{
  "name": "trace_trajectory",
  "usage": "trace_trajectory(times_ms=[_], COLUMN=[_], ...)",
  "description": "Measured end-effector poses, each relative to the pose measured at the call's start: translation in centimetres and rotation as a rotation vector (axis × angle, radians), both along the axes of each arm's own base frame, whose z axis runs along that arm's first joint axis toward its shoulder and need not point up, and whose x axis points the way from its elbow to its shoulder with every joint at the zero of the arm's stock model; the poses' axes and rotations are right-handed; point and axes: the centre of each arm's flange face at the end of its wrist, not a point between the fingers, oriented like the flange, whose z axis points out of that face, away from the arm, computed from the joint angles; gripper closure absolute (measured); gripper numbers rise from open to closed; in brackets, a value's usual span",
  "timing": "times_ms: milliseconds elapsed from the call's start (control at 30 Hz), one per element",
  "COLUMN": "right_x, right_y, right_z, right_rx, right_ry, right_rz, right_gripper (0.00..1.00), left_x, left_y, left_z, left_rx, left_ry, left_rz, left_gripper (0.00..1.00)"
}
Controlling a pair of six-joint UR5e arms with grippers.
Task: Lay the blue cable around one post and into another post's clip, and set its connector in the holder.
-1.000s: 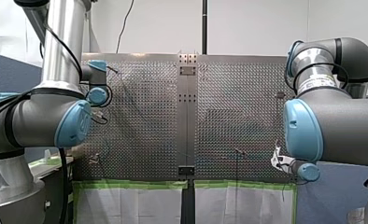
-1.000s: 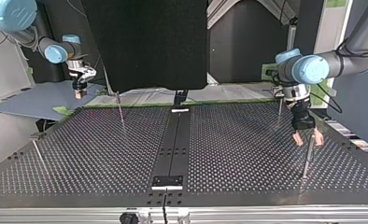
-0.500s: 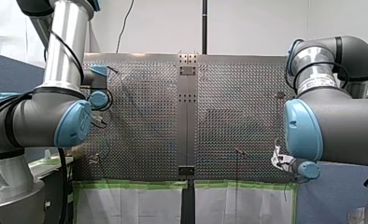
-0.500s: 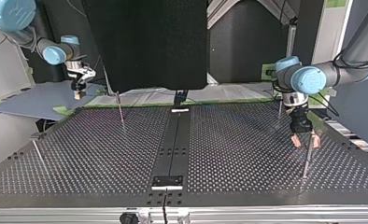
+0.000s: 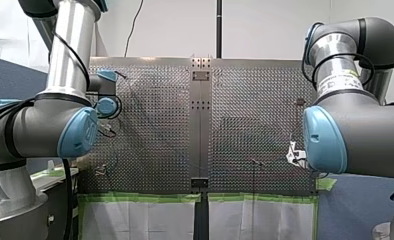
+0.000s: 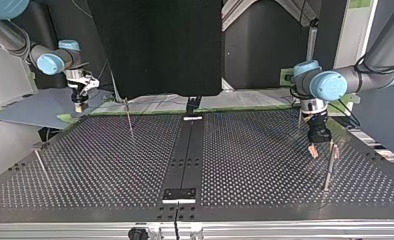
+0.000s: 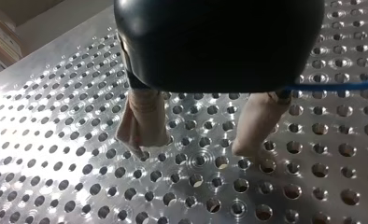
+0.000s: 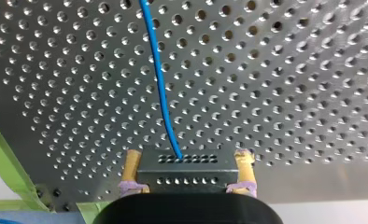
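Observation:
In the right wrist view my right gripper [image 8: 187,156] is shut on a black connector block [image 8: 187,173], its yellow fingers on either side. The blue cable [image 8: 161,88] runs from the block out over the perforated table [image 8: 289,93]. In the top view this gripper [image 6: 78,106] hangs at the far left edge of the table. My left gripper [image 6: 323,150] is open with beige pads, low over the table beside a thin post [image 6: 328,172]. In the left wrist view nothing lies between its fingers [image 7: 142,121]. The blue cable [image 7: 341,86] passes by one of them.
More thin posts stand on the table: one far left of the middle [image 6: 129,119], one near the left edge [image 6: 41,167], one at the far right [image 6: 299,119]. A dark strip with a black plate [image 6: 179,194] runs down the table's middle. Green tape [image 5: 145,198] lines one edge.
My right gripper has carried the connector further to the top view's left. My left gripper has shifted slightly left and further from the camera, closer to the post.

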Motion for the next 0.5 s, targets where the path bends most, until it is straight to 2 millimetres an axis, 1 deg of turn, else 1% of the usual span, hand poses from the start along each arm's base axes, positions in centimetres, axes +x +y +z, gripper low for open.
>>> trace_trajectory(times_ms=[333,500], right_x=[0.3,0.7], right_y=[2.4,2.8], right_z=[3.3,5.5], right_rx=[-0.001,0.005], right_ry=[0.0,-0.012], right_rz=[-0.074,-0.092], right_gripper=[0.98,0.98], left_x=[0.0,-0.1], left_y=[-0.1,-0.2], left_z=[0.0,0.0], left_rx=[0.009,0.01], left_ry=[0.004,0.006], left_rz=[0.002,0.002], left_gripper=[0.0,0.0])
